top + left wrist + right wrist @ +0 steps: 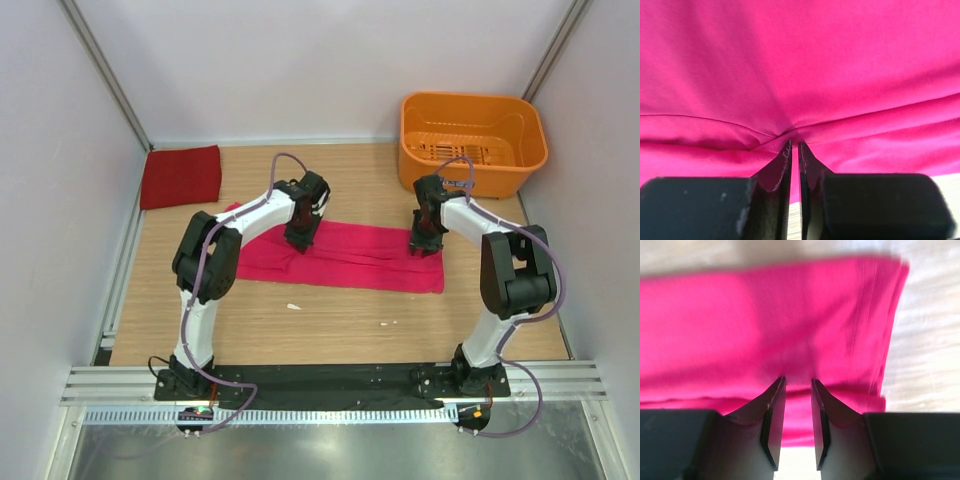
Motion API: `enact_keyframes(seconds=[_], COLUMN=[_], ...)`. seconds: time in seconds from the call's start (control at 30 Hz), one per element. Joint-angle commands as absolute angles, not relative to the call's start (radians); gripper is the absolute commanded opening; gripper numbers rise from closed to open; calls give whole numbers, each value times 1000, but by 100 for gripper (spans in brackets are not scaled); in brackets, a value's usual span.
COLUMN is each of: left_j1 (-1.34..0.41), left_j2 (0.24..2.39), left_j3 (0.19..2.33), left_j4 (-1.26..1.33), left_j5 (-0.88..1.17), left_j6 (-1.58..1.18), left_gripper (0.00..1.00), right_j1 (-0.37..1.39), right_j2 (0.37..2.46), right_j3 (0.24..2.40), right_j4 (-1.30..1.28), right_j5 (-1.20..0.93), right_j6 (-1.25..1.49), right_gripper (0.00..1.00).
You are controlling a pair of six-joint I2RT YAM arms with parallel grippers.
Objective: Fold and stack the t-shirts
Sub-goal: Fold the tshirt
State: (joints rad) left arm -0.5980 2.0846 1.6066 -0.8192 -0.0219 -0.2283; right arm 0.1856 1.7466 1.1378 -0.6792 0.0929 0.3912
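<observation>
The magenta-pink t-shirt (pixel 360 258) lies folded into a long strip across the middle of the table. My left gripper (pixel 300 240) is down on its left part, and in the left wrist view the gripper (pixel 794 144) is shut on a puckered fold of the pink cloth (pixel 800 70). My right gripper (pixel 424 247) is over the shirt's right end. In the right wrist view it (pixel 798 380) stands open just above the pink cloth (pixel 765 325), near the shirt's right edge. The crimson red t-shirt (pixel 181 176) lies folded flat at the far left corner.
An orange plastic basket (pixel 470 100) stands at the far right corner. White walls with metal frame rails close in the table on the left, back and right. Two small white specks (pixel 294 306) lie on the wood in front of the shirt.
</observation>
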Motion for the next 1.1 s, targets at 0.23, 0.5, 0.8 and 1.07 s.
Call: enact_keyframes(seconds=[0.23,0.5,0.8,1.07], left_j1=[-597,-597,-601,-615], left_j2=[2080,1974,1959,1882], left_j3=[1648,1556,1513,1473], left_j4=[-781,-787,-775,-756], left_j5=[-67,-72,-31,-107], left_j6=[-239,-258,-298,-316], left_gripper=[11,18,4,20], right_j1=[215,290,290,290], right_j2=[1642,1508,1528,1542], right_j3=[1194,999,976,934], right_j4=[-741,-678,-644,-623], right_j5=[75,14,-25,-43], right_j6=[386,448,459,463], right_gripper=[46,49,48,48])
